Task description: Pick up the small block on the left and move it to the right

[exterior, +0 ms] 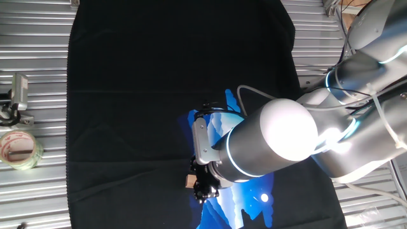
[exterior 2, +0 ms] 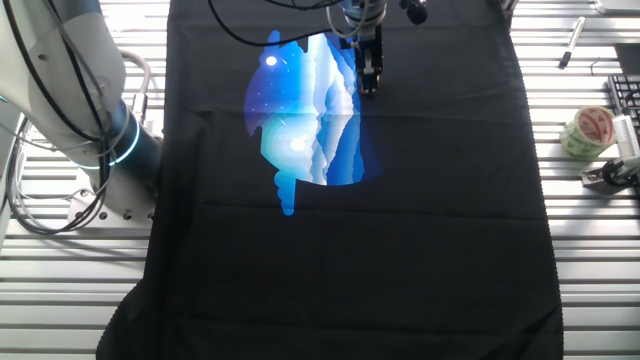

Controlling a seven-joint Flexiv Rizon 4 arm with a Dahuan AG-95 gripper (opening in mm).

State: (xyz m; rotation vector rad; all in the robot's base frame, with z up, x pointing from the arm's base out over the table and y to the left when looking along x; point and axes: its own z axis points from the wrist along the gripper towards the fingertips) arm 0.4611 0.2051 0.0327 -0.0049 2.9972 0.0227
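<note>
One fixed view shows the small block (exterior: 190, 181) touching the hand (exterior: 202, 188) low over the black cloth (exterior: 127, 95) near the counter's bottom edge, apparently gripped, though I cannot tell. Transport remains. The other fixed view hides the block but shows the tape roll (exterior 2: 588, 131).

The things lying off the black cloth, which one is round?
The roll of clear tape: a ring with a red-printed core, lying flat on the metal slats. The metal clamp beside it is angular and grey.
</note>
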